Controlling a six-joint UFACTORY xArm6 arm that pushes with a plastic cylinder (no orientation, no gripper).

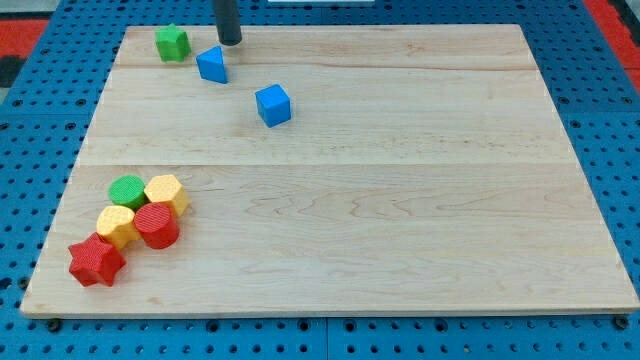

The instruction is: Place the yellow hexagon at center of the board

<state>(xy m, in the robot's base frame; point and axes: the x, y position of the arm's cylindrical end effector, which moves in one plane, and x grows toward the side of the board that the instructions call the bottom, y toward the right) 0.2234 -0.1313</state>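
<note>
Down at the view's bottom left, the red star [96, 261] touches a yellow block [117, 226]; the yellow hexagon [166, 192] sits beside the green cylinder [127, 189]. Further up, blue cube [272, 105], blue triangle [212, 64], green block [172, 43]. My tip [230, 42] holds nothing, just above the triangle, its rod cut off.

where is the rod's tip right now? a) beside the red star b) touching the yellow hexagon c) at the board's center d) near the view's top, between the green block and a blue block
d: my tip sits near the view's top edge of the board, between the green block and the blue cube, far from the yellow hexagon in the cluster at the view's lower left.
</note>
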